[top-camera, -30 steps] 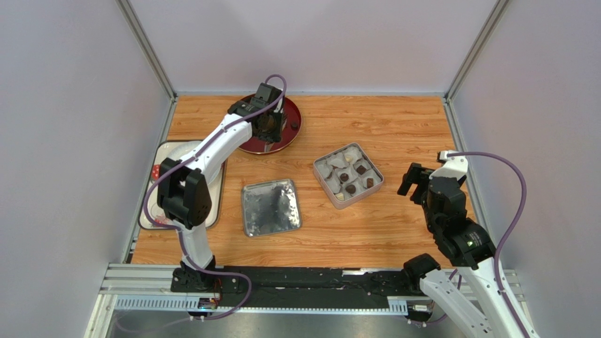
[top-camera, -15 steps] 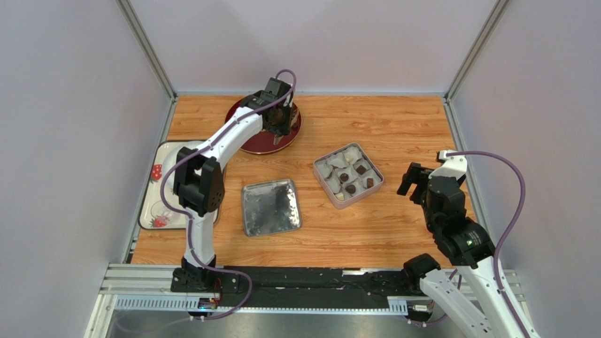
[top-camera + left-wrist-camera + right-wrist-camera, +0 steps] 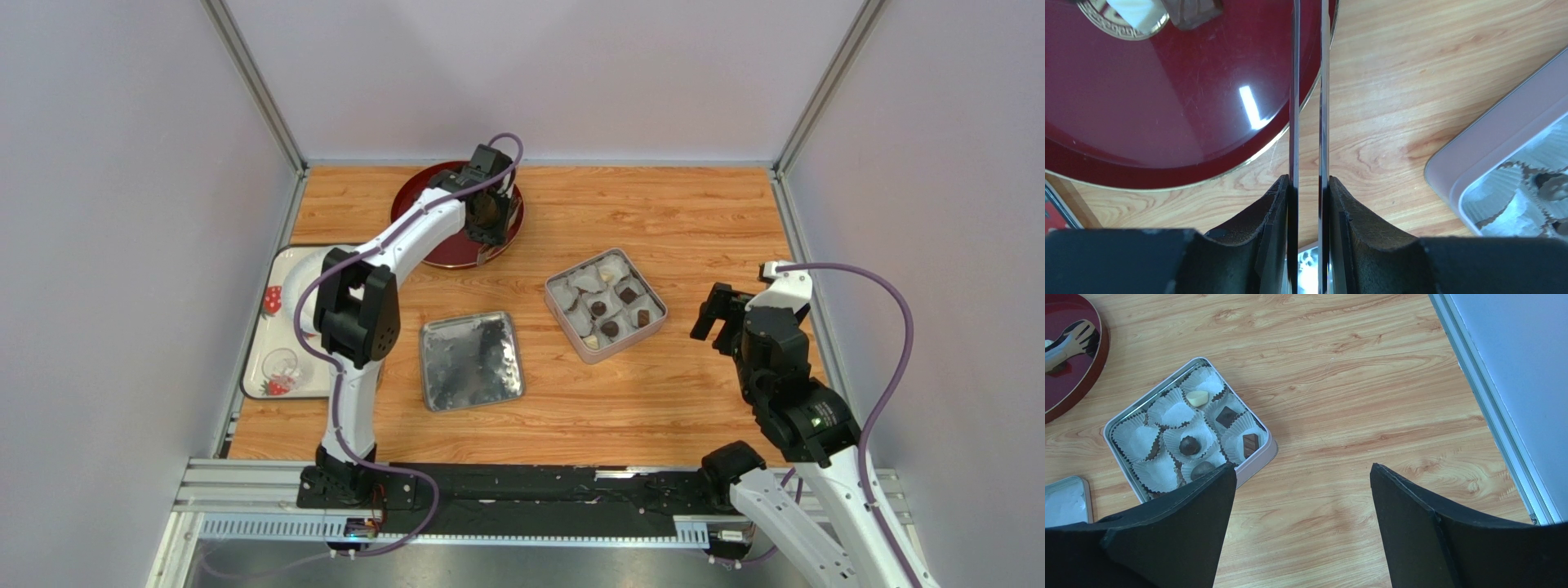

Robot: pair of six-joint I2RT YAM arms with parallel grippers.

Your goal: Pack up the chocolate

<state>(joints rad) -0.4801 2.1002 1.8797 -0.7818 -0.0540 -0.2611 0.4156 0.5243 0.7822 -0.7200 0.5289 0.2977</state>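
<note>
A square tin (image 3: 606, 305) lined with white paper cups sits right of centre. It holds several chocolates, dark brown ones (image 3: 1190, 445) and two cream-white ones (image 3: 1198, 398). A dark red plate (image 3: 429, 233) lies at the back. One brown chocolate (image 3: 1192, 9) rests on it near a gold emblem. My left gripper (image 3: 487, 214) hangs over the plate's right edge, shut on thin metal tongs (image 3: 1294, 92) whose blades point out over the plate rim. My right gripper (image 3: 718, 312) is open and empty, right of the tin, above bare wood (image 3: 1303, 468).
The tin's shiny lid (image 3: 471, 359) lies flat in the middle front. A white tray (image 3: 276, 355) with red strawberry marks and a small clear cup sits at the left edge. Grey walls close in on the left, back and right.
My left arm has moved slightly right and down over the red plate, its elbow moving to the white tray's right edge. The right arm and the tin have not moved.
</note>
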